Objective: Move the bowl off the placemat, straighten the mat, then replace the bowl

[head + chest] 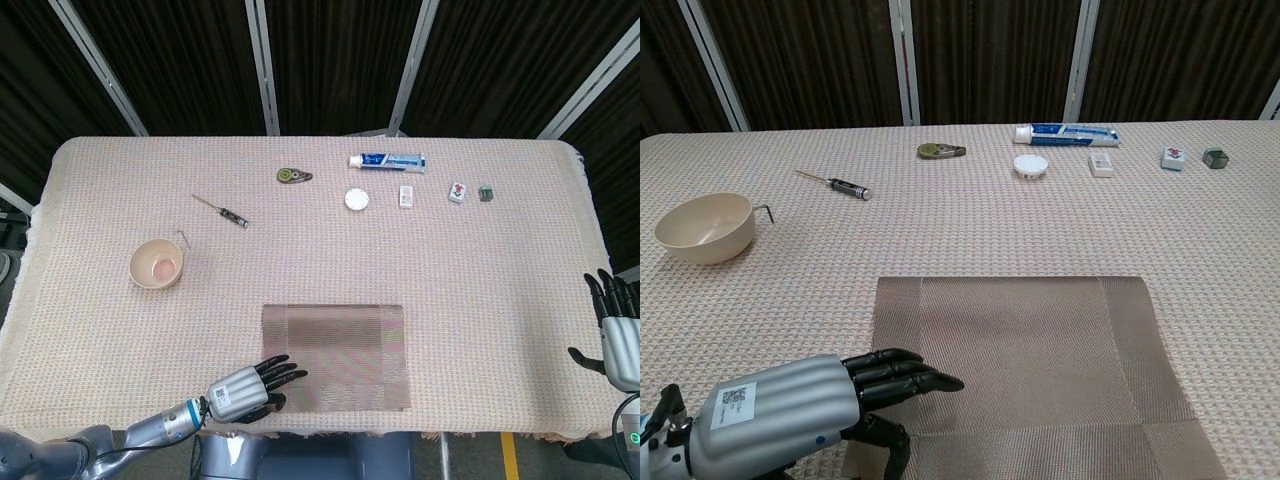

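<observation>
Cream bowl lies well left of mat; left hand nearest, fingers spread, holding nothing.

The placemat is a brown woven rectangle lying flat at the near edge of the worktop, its sides square to that edge. The bowl, cream and upright, sits well apart to its left.

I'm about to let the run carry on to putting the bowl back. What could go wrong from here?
The left hand lies on the mat's near-left corner; pulling away could drag it crooked. The mat's near edge sits close to the table edge and may slip. The bowl stands beside a small metal hook, which a grasp could catch.
</observation>
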Tool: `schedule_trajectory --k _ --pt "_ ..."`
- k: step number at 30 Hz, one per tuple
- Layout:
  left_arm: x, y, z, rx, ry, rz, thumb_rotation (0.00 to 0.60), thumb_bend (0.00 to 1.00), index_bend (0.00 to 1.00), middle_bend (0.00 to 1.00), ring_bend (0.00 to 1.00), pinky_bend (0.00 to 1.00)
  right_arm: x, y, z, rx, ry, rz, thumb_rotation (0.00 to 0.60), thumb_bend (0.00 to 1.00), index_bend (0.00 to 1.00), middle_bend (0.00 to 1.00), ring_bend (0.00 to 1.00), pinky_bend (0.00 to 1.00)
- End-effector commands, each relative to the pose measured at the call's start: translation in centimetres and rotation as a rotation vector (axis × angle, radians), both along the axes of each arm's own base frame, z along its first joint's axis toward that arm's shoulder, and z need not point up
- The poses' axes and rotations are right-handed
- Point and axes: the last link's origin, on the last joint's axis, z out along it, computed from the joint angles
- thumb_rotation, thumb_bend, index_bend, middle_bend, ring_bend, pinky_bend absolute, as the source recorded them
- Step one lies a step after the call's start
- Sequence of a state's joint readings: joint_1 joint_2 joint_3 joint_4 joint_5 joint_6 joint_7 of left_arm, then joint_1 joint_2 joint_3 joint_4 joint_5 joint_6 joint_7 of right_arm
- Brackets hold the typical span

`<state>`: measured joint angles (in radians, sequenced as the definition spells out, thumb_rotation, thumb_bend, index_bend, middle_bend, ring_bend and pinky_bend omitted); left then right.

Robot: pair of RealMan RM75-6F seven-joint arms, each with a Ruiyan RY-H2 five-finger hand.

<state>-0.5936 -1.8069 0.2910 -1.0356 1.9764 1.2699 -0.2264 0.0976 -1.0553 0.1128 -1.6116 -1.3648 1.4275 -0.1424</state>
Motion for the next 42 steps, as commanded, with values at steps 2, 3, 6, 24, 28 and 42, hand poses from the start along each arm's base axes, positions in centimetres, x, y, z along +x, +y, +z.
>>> schedule_trajectory --k 2,3,6,24,28,42 --pt "0.4 0.3 0.2 0.013 -0.012 0.002 0.600 0.49 0.52 0.00 0.00 0.00 0.0 0.0 0.0 0.000 0.001 0.000 0.600 0.00 0.00 0.00 0.00 0.00" --pt "0.5 0.4 0.2 0.016 -0.013 0.004 0.600 0.50 0.53 0.00 0.00 0.00 0.0 0.0 0.0 0.000 -0.001 0.000 0.600 0.00 0.00 0.00 0.00 0.00" --pt "0.7 0.6 0.3 0.021 -0.014 0.014 0.600 0.53 0.58 0.00 0.00 0.00 0.0 0.0 0.0 0.000 -0.001 0.001 0.600 0.00 0.00 0.00 0.00 0.00" --pt "4.6 5.1 0.5 0.086 -0.127 0.160 0.600 0.54 0.67 0.00 0.00 0.00 0.1 -0.1 -0.1 0.003 -0.002 0.002 0.600 0.00 0.00 0.00 0.00 0.00" --pt "7.8 8.7 1.5 0.143 -0.206 0.222 0.600 0.54 0.68 0.00 0.00 0.00 0.2 -0.2 0.0 0.000 -0.002 0.002 0.600 0.00 0.00 0.00 0.00 0.00" --pt "10.6 20.7 5.5 0.385 -0.273 0.518 0.600 0.56 0.69 0.00 0.00 0.00 -0.3 -0.2 0.6 -0.016 -0.008 -0.021 0.600 0.00 0.00 0.00 0.00 0.00"
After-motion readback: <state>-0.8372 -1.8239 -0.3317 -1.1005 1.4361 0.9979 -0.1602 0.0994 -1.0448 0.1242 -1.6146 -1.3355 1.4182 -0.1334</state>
